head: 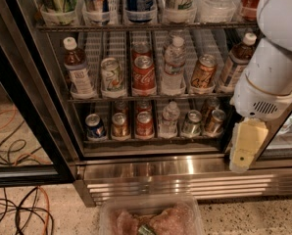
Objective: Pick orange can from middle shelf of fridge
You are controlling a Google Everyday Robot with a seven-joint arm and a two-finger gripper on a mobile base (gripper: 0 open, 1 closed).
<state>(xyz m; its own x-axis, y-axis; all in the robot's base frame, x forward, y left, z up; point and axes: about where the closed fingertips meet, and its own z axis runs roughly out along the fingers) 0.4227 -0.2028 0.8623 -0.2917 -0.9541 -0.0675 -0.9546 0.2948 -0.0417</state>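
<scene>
Orange can (203,71) in front cup, middle shelf (116,98) of fridge (47,112), between clear bottle (174,62) and brown bottle (234,65). Gripper (244,153) low right, before louvred base (151,184), well apart from can. Needs raise, swing left, straight approach between neighbours. Opening: cannot tell; nothing seen held.

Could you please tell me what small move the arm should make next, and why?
Probably raise the gripper up and leftward toward the orange can: it hangs low at the right, below the middle shelf, while the can stands there between a clear bottle and a brown bottle.
</scene>
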